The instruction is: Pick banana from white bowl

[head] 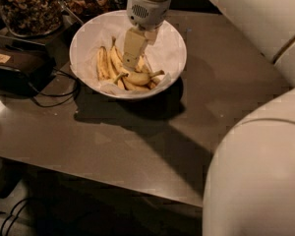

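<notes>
The white bowl [172,43], lined with crinkled white paper, stands at the back of the dark table. Several yellow bananas lie in it. A curved banana [139,77] with a dark stem pointing right lies near the bowl's front. Straighter bananas [103,63] lie to its left. My gripper [128,63] reaches straight down into the bowl from above. Its tip is among the bananas, just above and left of the curved one. It hides part of the bananas behind it.
Glass jars of nuts [27,6] stand at the back left. A black box [14,68] with cables [54,100] sits left of the bowl. The dark table [137,141] runs to a front edge. My white arm [255,171] fills the right side.
</notes>
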Available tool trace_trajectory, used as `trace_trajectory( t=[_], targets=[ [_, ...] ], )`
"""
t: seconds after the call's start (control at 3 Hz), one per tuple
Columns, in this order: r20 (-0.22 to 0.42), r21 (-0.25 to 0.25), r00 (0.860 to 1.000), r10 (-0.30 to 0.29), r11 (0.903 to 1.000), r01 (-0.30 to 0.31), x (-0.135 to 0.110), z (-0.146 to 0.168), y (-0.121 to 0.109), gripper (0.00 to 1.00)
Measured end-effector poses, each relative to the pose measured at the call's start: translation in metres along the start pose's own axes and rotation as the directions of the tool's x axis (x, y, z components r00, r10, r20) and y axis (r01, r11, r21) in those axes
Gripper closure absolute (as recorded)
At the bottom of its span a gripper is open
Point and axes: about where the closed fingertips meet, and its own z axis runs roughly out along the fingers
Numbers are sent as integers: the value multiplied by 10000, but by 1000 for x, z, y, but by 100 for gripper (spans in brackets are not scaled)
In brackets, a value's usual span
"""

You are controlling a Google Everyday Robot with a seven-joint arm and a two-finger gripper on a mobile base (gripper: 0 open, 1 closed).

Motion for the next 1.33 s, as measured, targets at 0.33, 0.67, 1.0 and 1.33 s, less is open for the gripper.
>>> trace_trajectory(
  t=[0.33,0.67,1.0,1.33],
  targets=[
    [43,8,10000,17,10000,-17,1,1,0,34],
    [38,-23,10000,15,10000,-15,1,2,0,33],
    [-23,-54,10000,3,10000,-3,-1,5,-1,39],
    [-139,-60,9999,-28,10000,27,-3,9,-3,46]
  ],
)
